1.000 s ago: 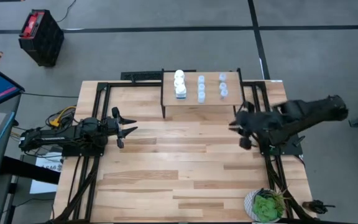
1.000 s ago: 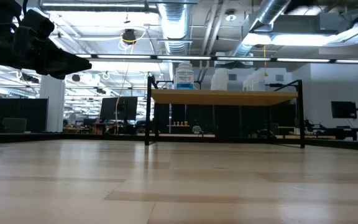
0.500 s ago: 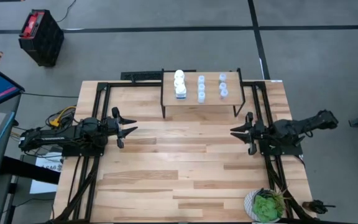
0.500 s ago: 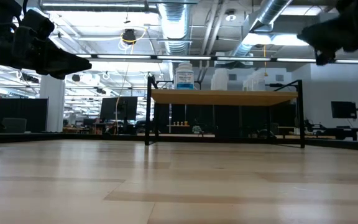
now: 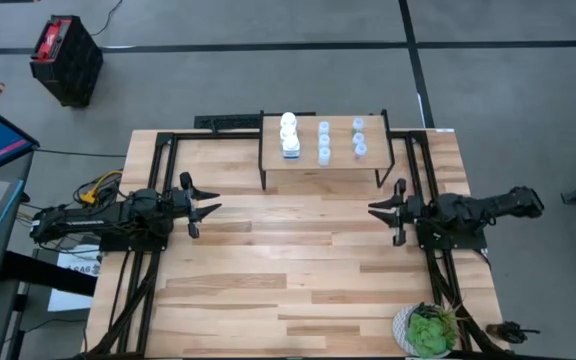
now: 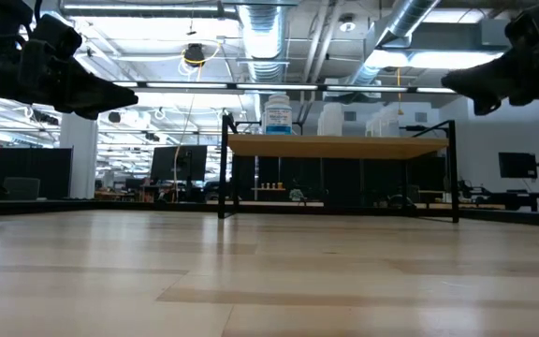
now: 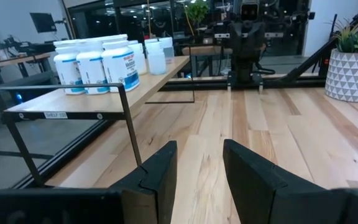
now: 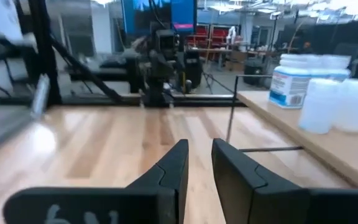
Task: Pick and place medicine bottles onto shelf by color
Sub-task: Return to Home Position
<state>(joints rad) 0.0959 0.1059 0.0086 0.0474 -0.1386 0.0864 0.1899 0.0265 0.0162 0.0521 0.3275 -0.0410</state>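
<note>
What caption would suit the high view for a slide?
Medicine bottles sorted by color on the shelf; left gripper and right gripper open above the table.

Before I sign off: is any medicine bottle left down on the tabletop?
No; the high view shows the medicine bottles in three rows on the shelf, none on the tabletop.

- Grey floor (image 5: 268, 80), crossed by dark lines, lies all around the wooden bench (image 5: 298, 290).
- A red-and-black box (image 5: 66, 60) stands on the floor off the bench's far left corner.
- Overhead run silver ducts (image 6: 260, 28) and long strip lights (image 6: 457, 58).
- Dark monitors (image 6: 181, 161) stand farther back.
</note>
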